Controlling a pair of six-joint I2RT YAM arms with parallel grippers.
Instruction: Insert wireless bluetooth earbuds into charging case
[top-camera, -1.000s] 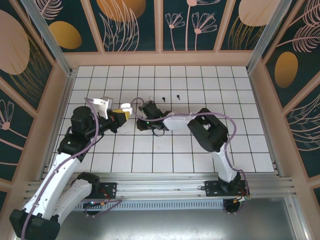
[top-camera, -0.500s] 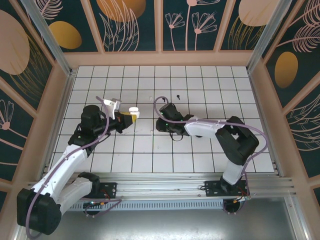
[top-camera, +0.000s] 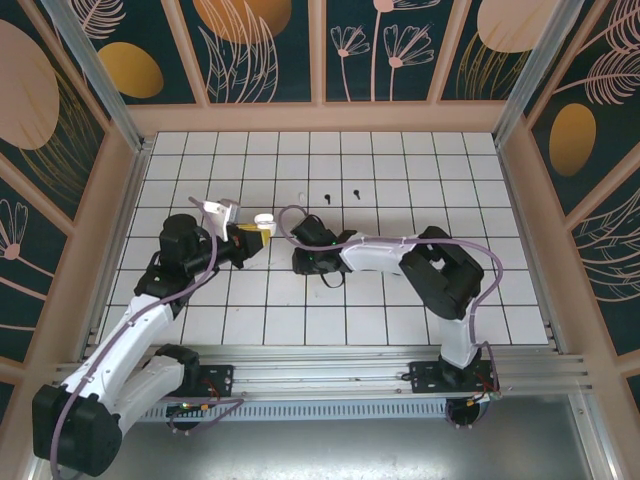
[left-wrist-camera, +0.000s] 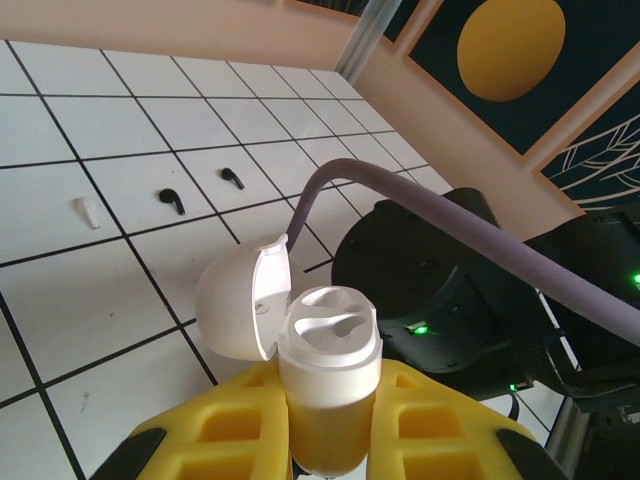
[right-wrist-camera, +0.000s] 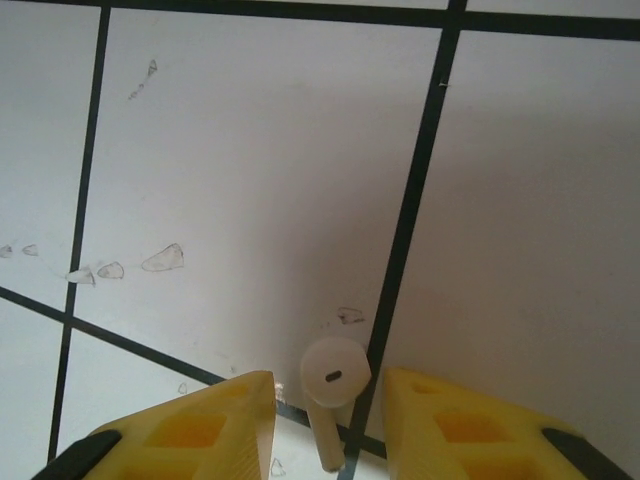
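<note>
Two black earbuds (top-camera: 327, 196) (top-camera: 356, 191) lie apart on the far tiles, and they appear again as the black buds (left-wrist-camera: 172, 200) (left-wrist-camera: 232, 178) in the left wrist view. My left gripper (top-camera: 252, 238) (left-wrist-camera: 330, 425) is shut on the white charging case (left-wrist-camera: 330, 350) (top-camera: 263, 219), held upright with its lid (left-wrist-camera: 235, 300) hinged open and both sockets empty. My right gripper (top-camera: 301, 263) (right-wrist-camera: 328, 380) stands open low over the floor. A white earbud (right-wrist-camera: 335, 375) lies between its yellow fingers (right-wrist-camera: 210, 425), touching neither.
Another small white bud (top-camera: 302, 197) (left-wrist-camera: 87, 212) lies left of the black ones. The right arm's black wrist and purple cable (left-wrist-camera: 440, 215) sit close beside the held case. Wooden walls (top-camera: 320, 118) ring the tiled floor.
My right gripper swung right, then came back left to the tile beside the left gripper. The left arm shifted slightly, still holding the open case.
</note>
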